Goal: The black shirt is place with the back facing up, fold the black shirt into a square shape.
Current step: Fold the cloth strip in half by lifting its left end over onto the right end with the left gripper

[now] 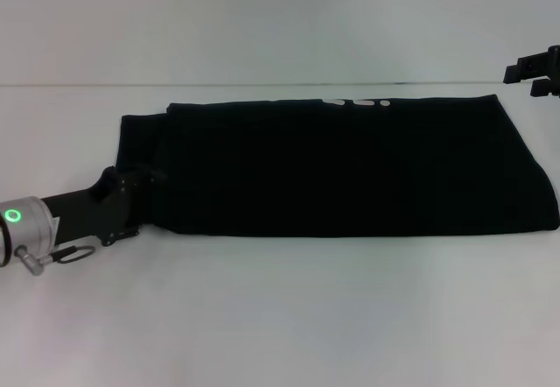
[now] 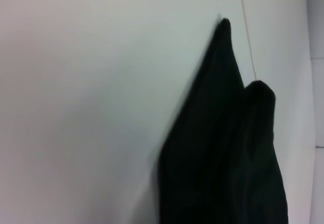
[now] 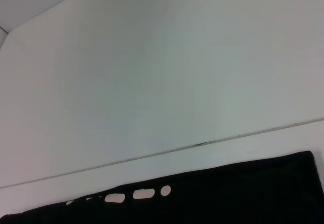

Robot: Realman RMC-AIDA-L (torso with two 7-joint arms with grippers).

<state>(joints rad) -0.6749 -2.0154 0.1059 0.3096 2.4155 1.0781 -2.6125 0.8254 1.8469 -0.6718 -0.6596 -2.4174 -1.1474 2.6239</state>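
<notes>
One white table is seen with bare room along its near edge, one black shirt laid folded long across the middle, left gripper at its left end, right gripper raised far right, fingers parted on both.

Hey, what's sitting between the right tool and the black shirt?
Nothing: in the head view only bare white table separates the right tool from the black shirt.
</notes>
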